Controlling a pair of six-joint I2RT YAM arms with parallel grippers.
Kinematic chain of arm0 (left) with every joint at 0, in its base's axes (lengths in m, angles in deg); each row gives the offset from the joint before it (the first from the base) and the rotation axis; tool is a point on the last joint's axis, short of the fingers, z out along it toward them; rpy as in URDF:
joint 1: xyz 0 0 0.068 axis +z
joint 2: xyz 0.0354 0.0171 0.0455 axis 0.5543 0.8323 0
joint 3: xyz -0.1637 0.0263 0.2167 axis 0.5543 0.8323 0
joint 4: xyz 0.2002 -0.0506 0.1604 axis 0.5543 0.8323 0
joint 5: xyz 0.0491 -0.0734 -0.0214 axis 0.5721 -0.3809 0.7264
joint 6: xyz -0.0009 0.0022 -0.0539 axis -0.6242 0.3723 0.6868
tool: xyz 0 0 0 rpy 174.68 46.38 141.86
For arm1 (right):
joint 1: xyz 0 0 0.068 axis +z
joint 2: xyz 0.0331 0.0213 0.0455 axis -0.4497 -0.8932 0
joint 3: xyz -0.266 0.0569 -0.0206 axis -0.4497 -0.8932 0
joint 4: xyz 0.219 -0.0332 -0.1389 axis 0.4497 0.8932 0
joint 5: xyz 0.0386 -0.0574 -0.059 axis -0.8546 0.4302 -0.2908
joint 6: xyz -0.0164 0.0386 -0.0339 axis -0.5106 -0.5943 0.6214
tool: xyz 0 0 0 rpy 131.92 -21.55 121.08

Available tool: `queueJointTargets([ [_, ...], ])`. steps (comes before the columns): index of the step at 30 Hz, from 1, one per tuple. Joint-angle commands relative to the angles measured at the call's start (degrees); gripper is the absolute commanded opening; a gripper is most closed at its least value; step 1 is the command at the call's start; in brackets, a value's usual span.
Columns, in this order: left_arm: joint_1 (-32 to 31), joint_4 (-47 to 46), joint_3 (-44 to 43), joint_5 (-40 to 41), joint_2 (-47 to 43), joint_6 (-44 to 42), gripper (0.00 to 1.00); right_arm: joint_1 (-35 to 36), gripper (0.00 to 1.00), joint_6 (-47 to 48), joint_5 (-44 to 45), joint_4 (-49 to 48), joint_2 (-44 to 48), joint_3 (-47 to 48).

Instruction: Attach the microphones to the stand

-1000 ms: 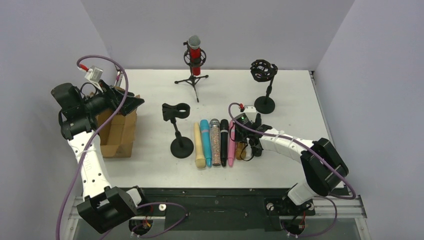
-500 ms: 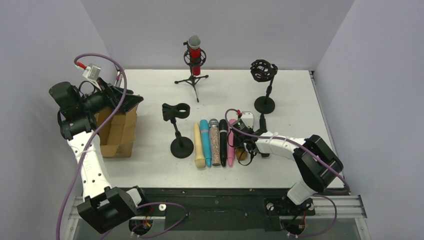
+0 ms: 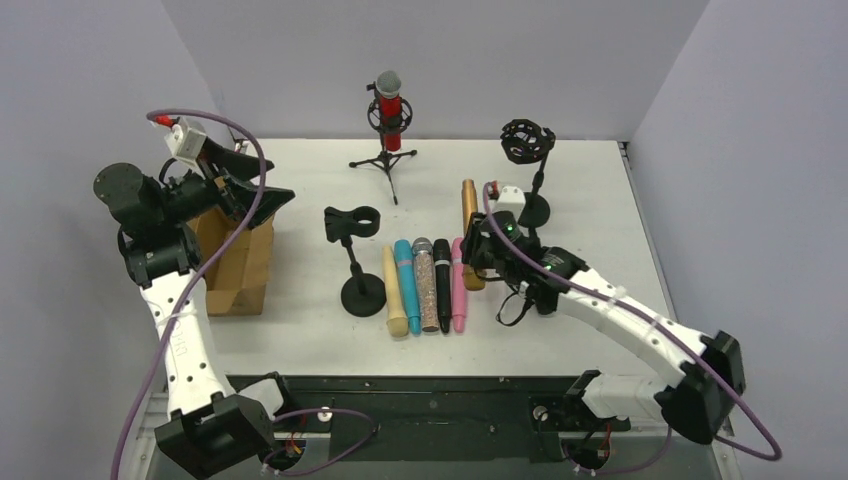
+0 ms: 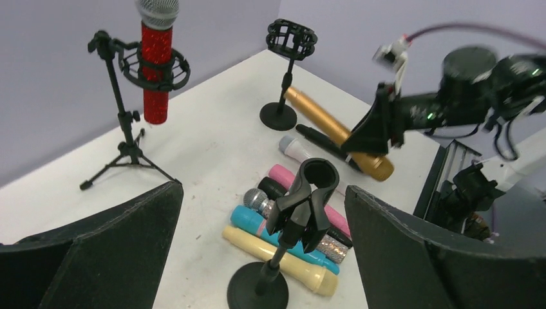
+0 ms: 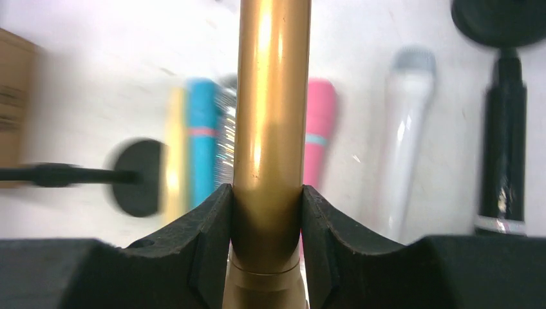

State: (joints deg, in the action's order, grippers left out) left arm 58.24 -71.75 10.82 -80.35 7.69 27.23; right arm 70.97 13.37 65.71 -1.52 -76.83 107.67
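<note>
Golden-brown microphone (image 3: 467,205) | clamped in right gripper (image 3: 473,255), off the table (image 3: 600,200) | left gripper (image 3: 255,180) jaws wide apart

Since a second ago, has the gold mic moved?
Yes. The gold mic, gripped by the right hand, went from beside the pink mic toward the shock-mount stand.

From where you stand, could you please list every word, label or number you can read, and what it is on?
No text can be read in any view.
On the cardboard box: faint dark marks in the right wrist view, too blurred to read.
On the golden microphone: no print visible.
</note>
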Motion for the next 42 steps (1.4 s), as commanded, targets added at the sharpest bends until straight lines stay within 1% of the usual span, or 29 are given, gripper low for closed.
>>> queueJointTargets([
  [1,-3.2,-11.6,-2.4,0.6,-3.3,-3.1,0.96,0.3,0.0,2.4,-8.4,2.0,7.5,9.9],
  [3,-4.8,-14.3,-1.5,3.8,-5.3,-9.0,0.96,0.4,0.0,3.3,-14.1,3.9,7.0,16.3],
  [4,-5.4,-14.5,-0.9,5.0,-7.0,-14.9,0.96,0.5,0.0,3.8,-19.0,5.0,5.8,20.7],
  [5,-6.6,-14.0,-0.7,8.2,-7.8,-18.1,0.96,0.6,0.0,3.9,-21.1,5.4,5.3,22.8],
  [6,-7.2,-12.1,-0.8,9.8,-9.4,-25.8,0.96,0.9,0.0,3.9,-24.8,6.4,3.8,27.4],
  [7,-8.6,-11.0,-1.0,12.6,-10.6,-29.8,0.96,1.1,0.0,3.9,-26.7,7.3,2.9,29.6],
  [8,-9.6,-8.1,-1.7,13.5,-11.1,-37.0,0.96,1.6,0.0,4.0,-29.8,7.7,1.2,33.9],
  [9,-9.9,-6.6,-1.9,14.4,-12.3,-41.1,0.96,1.8,0.0,3.8,-31.4,8.2,0.2,35.9],
  [10,-10.4,-3.7,-2.1,14.8,-12.9,-49.0,0.96,2.3,0.0,3.7,-34.5,8.3,-1.5,39.4],
  [11,-10.7,-2.4,-1.8,15.2,-14.5,-53.2,0.96,2.6,0.0,3.3,-36.0,8.3,-2.3,40.9],
  [12,-11.1,-0.8,-1.4,15.4,-15.3,-60.2,0.96,3.2,0.0,3.0,-38.6,8.2,-3.9,43.5],
  [13,-11.2,-0.3,-0.7,15.5,-17.0,-63.0,0.96,3.3,0.0,2.3,-39.8,7.8,-4.6,44.6],
  [14,-11.3,2.5,-0.5,15.3,-17.9,-70.3,0.96,3.7,0.0,1.7,-42.3,7.4,-6.0,46.5],
  [15,-11.4,4.3,0.1,14.3,-19.5,-73.9,0.96,3.8,0.0,0.3,-43.7,6.0,-7.3,47.7],
  [16,-11.3,8.0,0.3,13.7,-20.3,-82.0,0.96,4.1,0.0,-0.6,-46.2,4.9,-7.9,48.2],
  [17,-11.4,9.9,1.1,12.7,-21.9,-86.6,0.96,4.3,0.0,-2.5,-47.5,2.9,-9.4,49.2],
  [18,-11.4,12.7,1.7,12.2,-22.7,-94.4,0.96,4.6,0.0,-3.6,-49.5,1.9,-10.1,49.8],
  [21,-11.4,14.9,6.0,10.5,-26.3,-107.7,0.96,5.8,0.0,-7.4,-52.7,-0.5,-13.7,52.8],
  [22,-11.4,16.9,6.6,9.9,-26.8,-114.7,0.96,6.5,0.0,-7.7,-53.2,-0.8,-14.4,53.5],
  [23,-11.4,20.7,7.1,9.6,-27.4,-121.6,0.96,7.2,0.0,-8.1,-54.2,-1.2,-15.7,54.8],
  [24,-11.4,23.5,7.1,9.4,-27.5,-125.7,0.96,7.6,0.0,-8.5,-54.7,-1.4,-16.5,55.5],
  [25,-11.4,28.6,6.5,9.4,-27.2,-133.2,0.96,8.1,0.0,-9.4,-56.2,-1.7,-18.0,56.9],
  [27,-11.4,32.7,5.9,9.6,-26.5,-140.3,0.96,8.9,0.0,-11.0,-58.6,-2.5,-20.1,58.7],
  [29,-11.4,30.9,6.7,9.5,-26.4,-141.0,0.96,9.9,0.0,-11.2,-59.9,-1.8,-21.8,60.2],
  [31,-11.5,26.9,7.8,9.3,-26.7,-138.7,0.96,10.9,0.0,-10.2,-60.4,-0.2,-23.0,61.3],
  [34,-11.5,25.1,8.0,9.4,-26.4,-136.5,0.96,11.7,0.0,-7.5,-59.8,2.9,-24.0,62.1],
  [38,-11.6,20.3,8.4,10.1,-26.0,-130.6,0.96,12.4,0.0,-5.9,-60.0,3.4,-24.3,60.7],
  [40,-11.7,16.8,8.1,10.5,-25.8,-123.7,0.96,12.4,0.0,-5.2,-60.2,4.0,-24.5,60.2],
  [42,-11.7,17.5,7.5,10.8,-25.4,-122.9,0.96,12.4,0.0,-4.7,-60.4,4.2,-24.8,59.8],
])
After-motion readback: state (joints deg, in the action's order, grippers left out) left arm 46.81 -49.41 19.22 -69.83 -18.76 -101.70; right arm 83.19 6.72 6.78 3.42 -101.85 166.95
